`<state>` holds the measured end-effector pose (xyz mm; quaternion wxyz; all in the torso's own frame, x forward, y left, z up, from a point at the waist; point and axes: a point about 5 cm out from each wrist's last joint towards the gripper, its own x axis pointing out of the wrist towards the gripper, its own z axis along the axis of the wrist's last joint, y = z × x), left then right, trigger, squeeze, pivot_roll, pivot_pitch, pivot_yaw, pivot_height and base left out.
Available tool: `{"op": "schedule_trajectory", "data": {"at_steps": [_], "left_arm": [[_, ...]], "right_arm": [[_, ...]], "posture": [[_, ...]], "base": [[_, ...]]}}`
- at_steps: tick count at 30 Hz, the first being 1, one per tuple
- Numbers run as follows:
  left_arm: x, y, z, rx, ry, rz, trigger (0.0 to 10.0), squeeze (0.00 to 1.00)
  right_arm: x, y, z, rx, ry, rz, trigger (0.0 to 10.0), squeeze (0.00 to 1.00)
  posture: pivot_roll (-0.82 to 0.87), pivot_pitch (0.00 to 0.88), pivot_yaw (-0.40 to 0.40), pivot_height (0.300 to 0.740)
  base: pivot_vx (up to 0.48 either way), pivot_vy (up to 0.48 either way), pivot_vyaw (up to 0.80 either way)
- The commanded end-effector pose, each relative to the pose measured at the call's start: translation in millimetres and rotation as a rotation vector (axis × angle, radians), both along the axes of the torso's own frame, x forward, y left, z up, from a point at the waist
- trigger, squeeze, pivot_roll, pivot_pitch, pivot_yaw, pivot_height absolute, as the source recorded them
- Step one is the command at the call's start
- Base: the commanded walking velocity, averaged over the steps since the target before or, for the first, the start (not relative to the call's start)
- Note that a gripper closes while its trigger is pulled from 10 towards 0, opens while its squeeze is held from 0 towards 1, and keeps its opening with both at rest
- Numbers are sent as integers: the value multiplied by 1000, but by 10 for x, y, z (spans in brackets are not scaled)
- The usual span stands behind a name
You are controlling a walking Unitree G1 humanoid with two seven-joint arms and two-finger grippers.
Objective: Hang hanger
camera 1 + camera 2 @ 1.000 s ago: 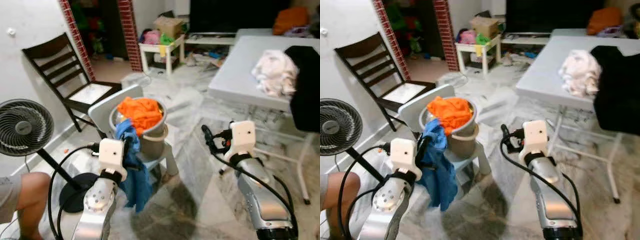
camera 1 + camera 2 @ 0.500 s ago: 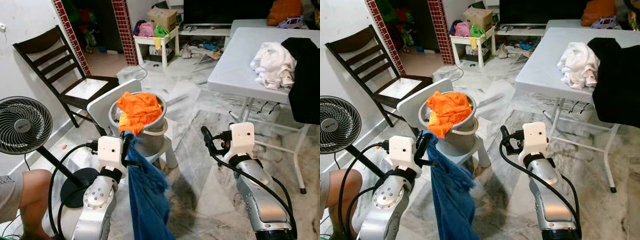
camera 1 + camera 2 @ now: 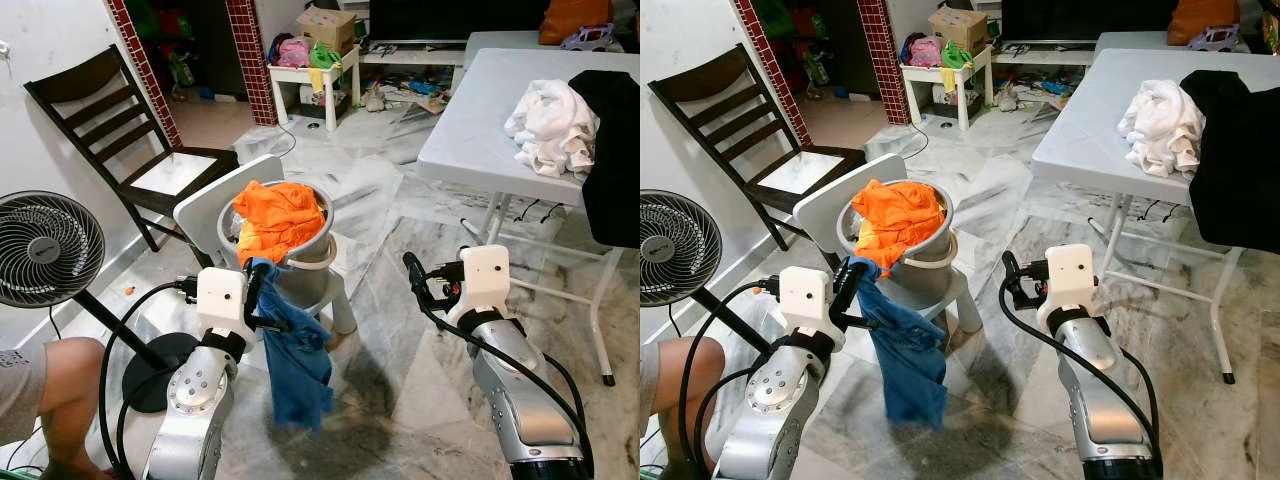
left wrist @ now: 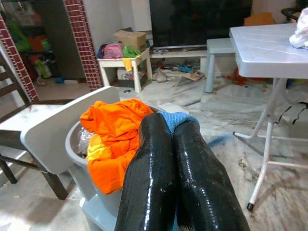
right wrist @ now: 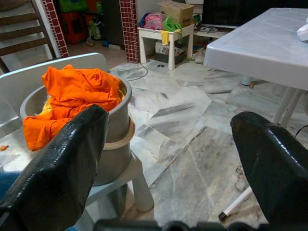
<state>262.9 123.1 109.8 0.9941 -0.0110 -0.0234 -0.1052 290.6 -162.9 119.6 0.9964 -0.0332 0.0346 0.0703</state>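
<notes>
Pretty clearly someone's living room at home: marble floor, dark wooden chair, standing fan, white folding table with laundry dumped on it, a bucket of clothes, and toys on a little side table.

spread black fingers, orange cloth, bucket

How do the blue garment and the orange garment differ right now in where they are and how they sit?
The blue cloth garment hangs free in the air, pinched in the shut left gripper; the orange cloth garment lies heaped in the grey bucket, draped over its rim. The blue one trails long; the orange one is bunched. No gripper touches the orange one. Both are crumpled clothing.
</notes>
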Motion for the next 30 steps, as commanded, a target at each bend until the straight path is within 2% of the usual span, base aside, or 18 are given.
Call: {"op": "schedule_trajectory", "data": {"at_steps": [1,11,30], "left_arm": [[18,52,14,0,-2,0,10000,0],[15,54,4,-4,3,-4,10000,0],[-91,61,-87,0,48,-9,10000,0]], "right_arm": [[-3,50,54,11,-19,17,10000,0],[-2,59,51,11,-16,22,10000,0],[-45,117,-8,18,12,35,10000,0]], "posture": [[-139,11,134,740],[-140,16,131,740],[-116,11,109,740]], "base": [[0,0,-719],[174,225,-767],[253,317,-800]]}}
